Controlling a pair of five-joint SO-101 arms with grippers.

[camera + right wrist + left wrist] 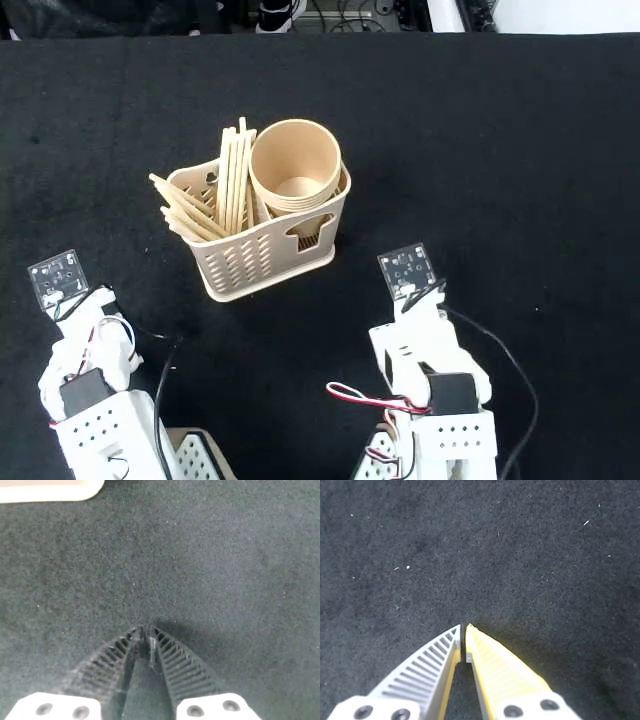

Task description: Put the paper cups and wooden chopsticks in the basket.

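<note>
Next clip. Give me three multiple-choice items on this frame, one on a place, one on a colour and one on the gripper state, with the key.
1. Where are the wooden chopsticks?
A) in the basket, beside the paper cups
B) flat on the cloth in front of it
C) flat on the cloth behind it

2. What colour is the basket?
A) blue
B) cream
C) red

3. How do the left gripper and the right gripper stand?
A) both open
B) one holds a cup
C) both shut, empty

Key:
1 A, the sticks lean inside the basket next to the stacked cups.
2 B, its slotted wall is pale cream.
3 C, each wrist view shows the tips meeting with nothing between them.
</note>
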